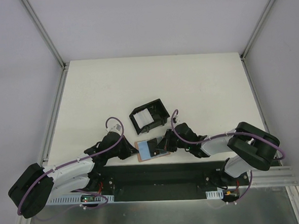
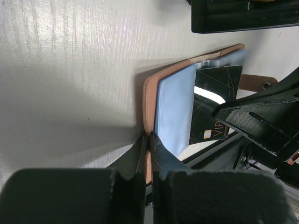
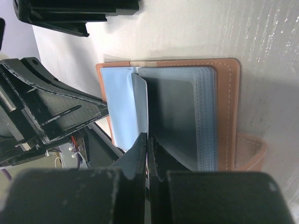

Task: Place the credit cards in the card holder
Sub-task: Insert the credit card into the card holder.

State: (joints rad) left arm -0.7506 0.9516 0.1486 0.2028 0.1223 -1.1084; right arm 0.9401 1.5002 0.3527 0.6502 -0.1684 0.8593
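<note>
Closed left end effector pinches pliant card holder at 9 o'clock; closed right end effector meets stiff, likely slick credit card.

light: bright, even | shadows: soft | blur: left tool foreground

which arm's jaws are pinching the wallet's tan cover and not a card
The left arm: its jaws are shut on the card holder's tan edge. The right arm's jaws close on the dark card instead.
</note>
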